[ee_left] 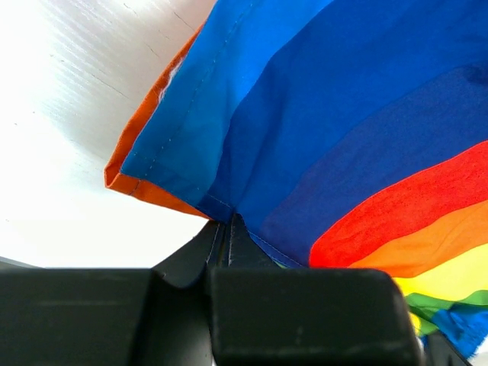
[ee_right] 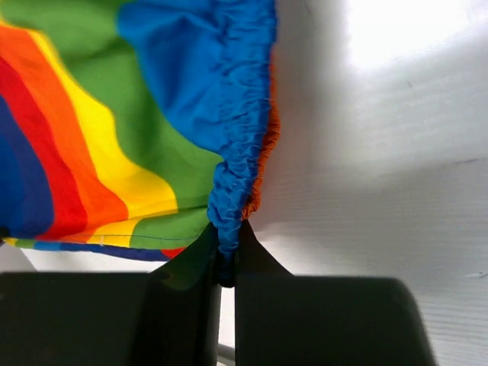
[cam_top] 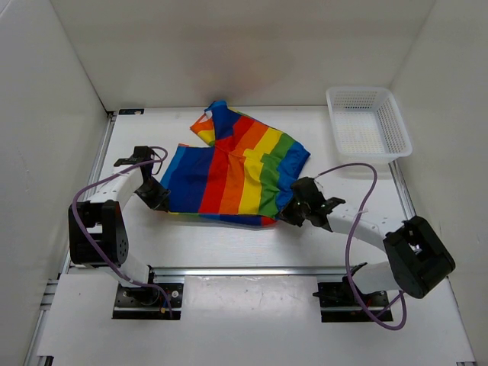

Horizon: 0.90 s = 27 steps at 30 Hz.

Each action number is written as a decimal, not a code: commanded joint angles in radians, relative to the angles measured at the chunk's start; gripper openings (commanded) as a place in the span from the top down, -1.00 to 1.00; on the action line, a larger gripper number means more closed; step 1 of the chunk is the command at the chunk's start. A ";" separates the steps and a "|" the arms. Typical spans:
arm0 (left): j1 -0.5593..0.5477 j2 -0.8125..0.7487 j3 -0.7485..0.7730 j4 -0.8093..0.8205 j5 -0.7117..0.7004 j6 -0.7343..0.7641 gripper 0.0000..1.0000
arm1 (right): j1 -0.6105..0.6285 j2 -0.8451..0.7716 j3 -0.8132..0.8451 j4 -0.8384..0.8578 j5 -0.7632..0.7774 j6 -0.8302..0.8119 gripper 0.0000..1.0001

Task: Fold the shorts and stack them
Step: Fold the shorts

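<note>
The rainbow-striped shorts (cam_top: 236, 171) lie spread on the white table between the two arms. My left gripper (cam_top: 162, 200) is shut on the blue hem at the shorts' near left corner (ee_left: 229, 217). My right gripper (cam_top: 290, 211) is shut on the blue elastic waistband at the near right corner (ee_right: 227, 229). In the left wrist view the blue, red and orange stripes (ee_left: 358, 130) hang from the jaws. In the right wrist view green, yellow and red stripes (ee_right: 114, 130) spread to the left. One leg of the shorts (cam_top: 217, 122) points to the back.
A white plastic mesh basket (cam_top: 367, 122) stands at the back right of the table. White walls enclose the table (cam_top: 229, 244) on left, back and right. A purple cable (cam_top: 354, 221) loops along the right arm, another along the left arm (cam_top: 91, 198).
</note>
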 commanded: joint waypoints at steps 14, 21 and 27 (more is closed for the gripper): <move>-0.011 -0.034 0.595 -0.160 0.130 0.151 0.79 | -0.135 -0.040 0.782 -0.441 0.159 -0.524 1.00; -0.011 -0.185 1.146 -0.221 0.146 0.170 0.79 | -0.157 0.052 1.492 -0.779 0.019 -0.807 1.00; -0.011 -0.359 1.246 -0.131 0.134 0.110 0.79 | -0.147 -0.071 1.622 -0.828 -0.177 -0.877 1.00</move>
